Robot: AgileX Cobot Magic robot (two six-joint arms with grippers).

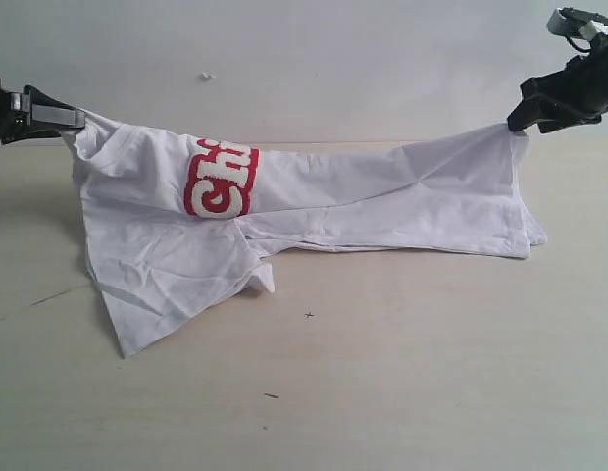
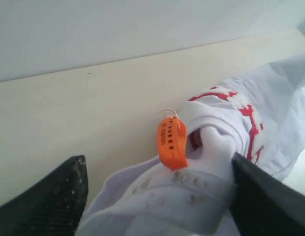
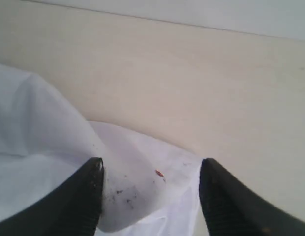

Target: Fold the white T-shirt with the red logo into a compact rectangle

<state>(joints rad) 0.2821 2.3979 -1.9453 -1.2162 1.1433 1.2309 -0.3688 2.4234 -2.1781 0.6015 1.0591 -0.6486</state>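
Creases cover the white T-shirt point(image 1: 382, 191), with cloth between the open fingers of left end effector point(image 1: 76, 120) and right end effector point(image 1: 513, 126).

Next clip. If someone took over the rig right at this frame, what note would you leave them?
Left end effector: part open around bunched cloth of the shirt, next to the orange tag.
Right end effector: at the shirt's opposite corner, with cloth between its fingers. Grip not confirmed.
Shirt: stretched between both over the table. It appears folded once lengthwise. The logo is half hidden and a flap sticks out below it.
Left to do: tuck the flap in, then fold crosswise into a rectangle.
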